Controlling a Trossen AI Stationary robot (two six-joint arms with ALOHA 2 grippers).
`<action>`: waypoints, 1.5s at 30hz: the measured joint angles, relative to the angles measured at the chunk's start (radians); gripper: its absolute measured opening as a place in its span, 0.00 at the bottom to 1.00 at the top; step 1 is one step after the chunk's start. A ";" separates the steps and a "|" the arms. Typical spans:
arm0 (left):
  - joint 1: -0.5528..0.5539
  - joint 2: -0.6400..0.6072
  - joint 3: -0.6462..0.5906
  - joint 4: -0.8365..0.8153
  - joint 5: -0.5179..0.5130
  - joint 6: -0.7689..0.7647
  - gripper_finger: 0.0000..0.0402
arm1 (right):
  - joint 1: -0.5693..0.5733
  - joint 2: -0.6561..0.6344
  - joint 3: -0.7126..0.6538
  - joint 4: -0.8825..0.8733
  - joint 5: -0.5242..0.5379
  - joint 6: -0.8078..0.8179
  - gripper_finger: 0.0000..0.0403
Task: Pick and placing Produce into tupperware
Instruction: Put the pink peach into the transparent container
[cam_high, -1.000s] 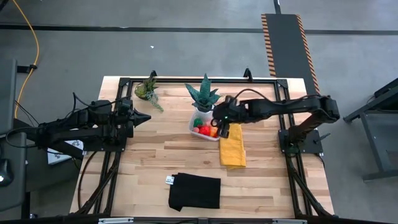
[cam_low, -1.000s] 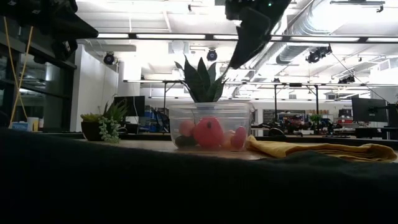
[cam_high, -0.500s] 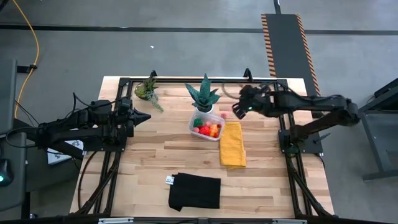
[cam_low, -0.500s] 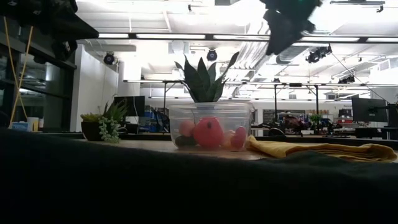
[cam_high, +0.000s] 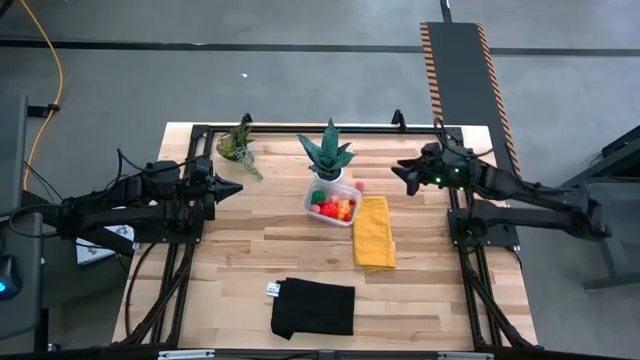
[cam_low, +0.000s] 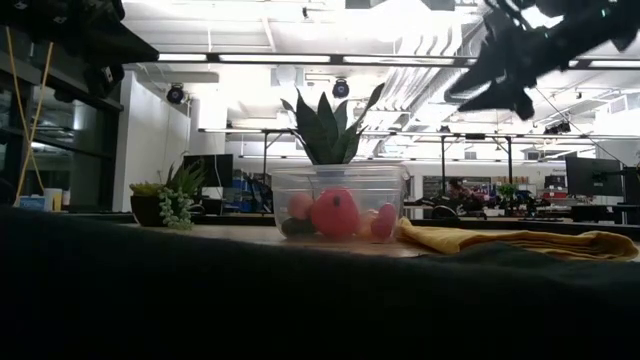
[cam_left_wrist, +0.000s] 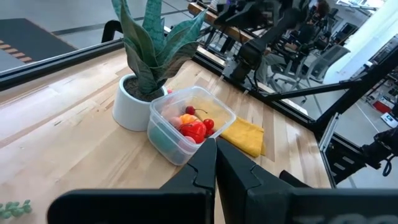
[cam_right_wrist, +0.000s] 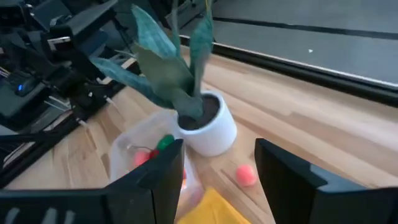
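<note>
Tupperware (cam_high: 333, 202) seemingly upright, long axis left-right.

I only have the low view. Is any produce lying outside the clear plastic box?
Observer: Yes. One small pink round toy lies on the wooden table beside the white plant pot, outside the clear square tupperware.
Operator: Is the right gripper holding anything?
Observer: No. The right gripper is open and empty, to the right of the pot.
Operator: And the left?
Observer: The left gripper is shut, waiting at the table's left side.
</note>
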 joint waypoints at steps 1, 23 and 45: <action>0.000 0.000 0.000 0.000 0.000 -0.001 0.00 | -0.014 -0.014 -0.028 0.019 -0.015 -0.004 0.47; 0.000 0.000 0.000 -0.031 -0.026 -0.133 0.00 | -0.211 0.125 -0.383 0.522 -0.321 -0.178 0.47; 0.000 0.000 0.000 -0.099 -0.079 -0.167 0.00 | -0.301 0.497 -0.384 0.785 -0.387 -0.298 0.40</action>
